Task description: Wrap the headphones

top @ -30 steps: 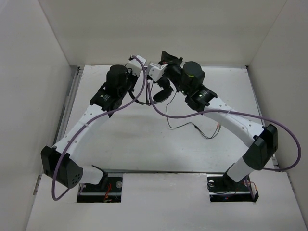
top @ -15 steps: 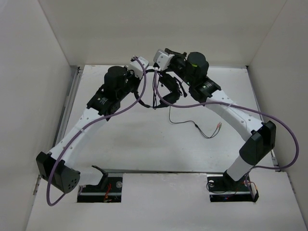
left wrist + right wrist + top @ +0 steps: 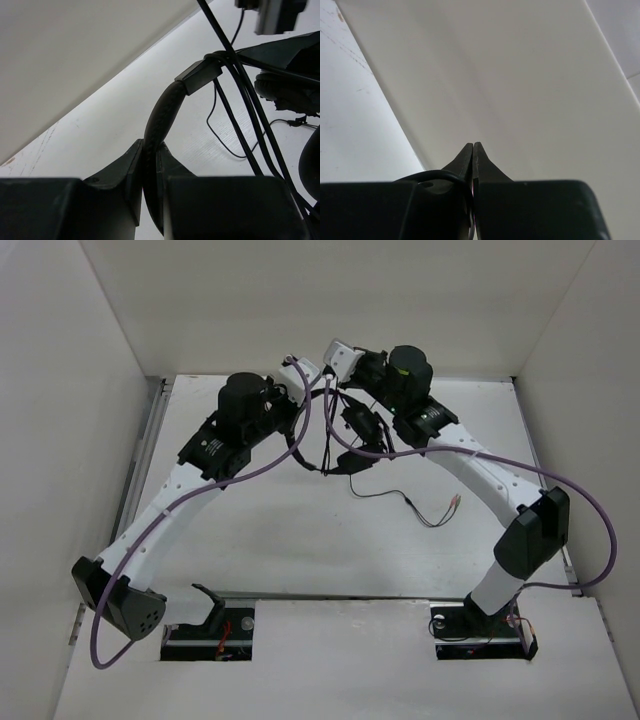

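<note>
The black headphones (image 3: 358,432) hang above the back middle of the table, between my two grippers. My left gripper (image 3: 151,147) is shut on the padded headband (image 3: 162,107). It also shows in the top view (image 3: 305,400). The thin black cable (image 3: 227,52) passes round the band several times near the slider, and the earcup (image 3: 287,90) hangs beyond. My right gripper (image 3: 473,145) is shut on a loop of the cable (image 3: 432,174), facing the back wall, and sits just behind the headset in the top view (image 3: 335,375). The loose cable end (image 3: 395,495) lies on the table with its coloured plugs (image 3: 455,502).
White walls enclose the table on the left (image 3: 70,440), back (image 3: 330,300) and right (image 3: 590,390). Thick purple robot cables (image 3: 300,435) loop from each arm close to the headset. The arm bases (image 3: 210,625) stand at the near edge.
My right gripper has turned a little with the cable over the headband. The left gripper and headset have shifted slightly right. The slack cable on the table has shortened.
</note>
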You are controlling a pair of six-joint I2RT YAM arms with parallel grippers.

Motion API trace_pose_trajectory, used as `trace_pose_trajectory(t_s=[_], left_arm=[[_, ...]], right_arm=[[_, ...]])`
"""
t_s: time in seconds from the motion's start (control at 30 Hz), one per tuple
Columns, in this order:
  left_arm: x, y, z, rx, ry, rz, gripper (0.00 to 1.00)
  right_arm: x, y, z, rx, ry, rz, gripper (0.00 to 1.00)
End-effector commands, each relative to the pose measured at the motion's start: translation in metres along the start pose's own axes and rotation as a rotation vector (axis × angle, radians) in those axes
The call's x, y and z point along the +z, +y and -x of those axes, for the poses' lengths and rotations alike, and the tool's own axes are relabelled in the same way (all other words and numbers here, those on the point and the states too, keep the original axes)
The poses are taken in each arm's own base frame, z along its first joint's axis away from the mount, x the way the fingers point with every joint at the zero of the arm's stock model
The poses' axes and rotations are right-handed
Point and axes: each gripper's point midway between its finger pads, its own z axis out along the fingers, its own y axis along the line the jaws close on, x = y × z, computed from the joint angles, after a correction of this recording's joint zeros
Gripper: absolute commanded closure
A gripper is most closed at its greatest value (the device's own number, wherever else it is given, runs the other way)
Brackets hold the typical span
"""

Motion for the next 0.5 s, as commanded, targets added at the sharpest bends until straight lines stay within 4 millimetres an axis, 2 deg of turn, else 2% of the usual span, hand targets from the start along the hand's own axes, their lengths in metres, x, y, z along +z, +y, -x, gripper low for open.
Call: trace_pose_trajectory(t_s=[0.0,0.27,0.47], left_arm=[[-0.015,-0.006,0.040,0.006,-0.107,-0.046,1.00],[-0.024,-0.001,0.061,0.001,-0.152,-0.043,1.00],[-0.035,-0.003,0.093,-0.023,-0.219,-0.075,1.00]], right_arm=[[0.001,-0.030,0.003,0.063,-0.033,-0.070,0.92],[0.002,-0.018,-0.017,0.171,-0.017,-0.019,0.91],[0.001,0.013,-0.025,0.389,-0.044,0.139,0.90]])
